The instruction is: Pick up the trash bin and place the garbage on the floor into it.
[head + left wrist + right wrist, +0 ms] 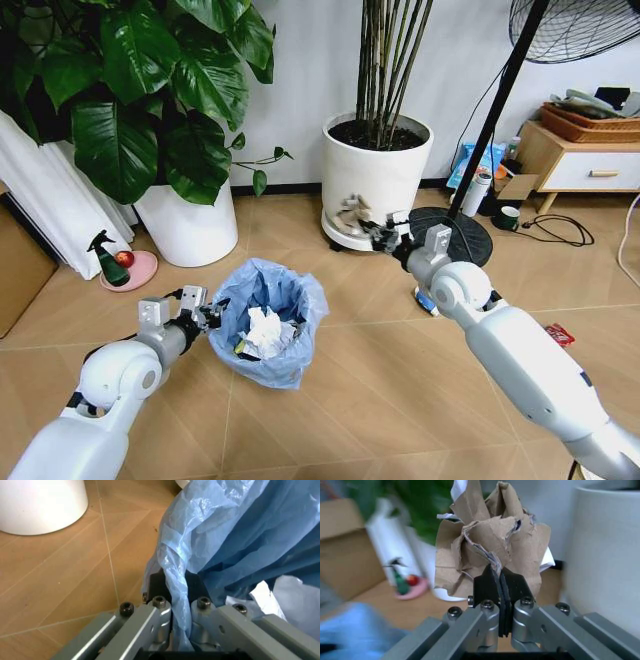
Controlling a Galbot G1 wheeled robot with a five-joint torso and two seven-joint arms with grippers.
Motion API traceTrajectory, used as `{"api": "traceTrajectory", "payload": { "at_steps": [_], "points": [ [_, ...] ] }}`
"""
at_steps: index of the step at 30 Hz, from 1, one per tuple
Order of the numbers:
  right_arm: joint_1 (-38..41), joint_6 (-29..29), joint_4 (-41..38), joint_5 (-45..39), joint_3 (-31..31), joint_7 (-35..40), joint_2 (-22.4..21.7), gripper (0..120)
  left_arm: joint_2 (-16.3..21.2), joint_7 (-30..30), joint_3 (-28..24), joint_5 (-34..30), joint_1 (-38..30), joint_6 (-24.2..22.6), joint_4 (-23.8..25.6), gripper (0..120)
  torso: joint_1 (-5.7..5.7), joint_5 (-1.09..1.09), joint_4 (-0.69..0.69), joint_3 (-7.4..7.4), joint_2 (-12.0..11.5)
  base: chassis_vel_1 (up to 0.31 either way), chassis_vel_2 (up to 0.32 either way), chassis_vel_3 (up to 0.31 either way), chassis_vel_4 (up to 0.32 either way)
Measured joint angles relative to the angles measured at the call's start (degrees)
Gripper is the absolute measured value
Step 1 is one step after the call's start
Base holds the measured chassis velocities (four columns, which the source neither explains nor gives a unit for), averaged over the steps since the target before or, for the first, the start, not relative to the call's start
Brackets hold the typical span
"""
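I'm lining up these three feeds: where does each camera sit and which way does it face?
Head view: on the head, looking down at floor, both arms, trash bin.
Left wrist view: along left gripper, pinching the bin's liner.
Right wrist view: along right gripper, clamping crumpled brown paper.
Shared: blue bin liner.

- Two white pots with plants are seen by the wall.
- A green spray bottle is set on a pink dish.
- A fan base is placed near the cabinet.
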State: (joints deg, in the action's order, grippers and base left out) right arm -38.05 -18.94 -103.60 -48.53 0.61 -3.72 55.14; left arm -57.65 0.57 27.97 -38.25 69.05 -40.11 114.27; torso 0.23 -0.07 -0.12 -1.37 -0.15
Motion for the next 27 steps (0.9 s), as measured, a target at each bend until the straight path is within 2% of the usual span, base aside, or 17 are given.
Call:
{"api": "traceTrajectory", "payload": {
  "at_steps": [8, 13, 23, 27],
  "points": [
    [0.9, -1.2, -8.5, -5.2, -5.7, -0.4, -2.0, 0, -0.1, 0.0, -0.4, 0.1, -0.4, 0.0, -0.3, 0, 0.00, 0.03, -0.01, 0.00, 0.0, 0.000, 0.000, 0.000, 0.000],
    [2.3, -1.1, -11.9, -5.7, -12.4, -0.9, -3.3, 0, -0.3, 0.0, -0.6, 0.1, -0.6, 0.0, -0.3, 0, 0.00, 0.02, 0.00, 0.00, 0.0, 0.000, 0.000, 0.000, 0.000],
    [0.3, -0.8, -14.3, -4.9, -14.8, -2.1, -5.7, 0, -0.5, 0.1, -0.6, 0.2, -0.8, 0.1, -0.7, 0, 0.00, 0.02, -0.01, 0.00, 0.0, 0.000, 0.000, 0.000, 0.000],
    [-1.1, -0.8, -14.3, -3.8, -15.0, -2.2, -6.2, 10, -0.6, 0.1, -0.7, 0.2, -1.0, 0.1, -0.8, 0, 0.00, 0.02, -0.01, 0.00, 0.0, 0.000, 0.000, 0.000, 0.000]
  ]
}}
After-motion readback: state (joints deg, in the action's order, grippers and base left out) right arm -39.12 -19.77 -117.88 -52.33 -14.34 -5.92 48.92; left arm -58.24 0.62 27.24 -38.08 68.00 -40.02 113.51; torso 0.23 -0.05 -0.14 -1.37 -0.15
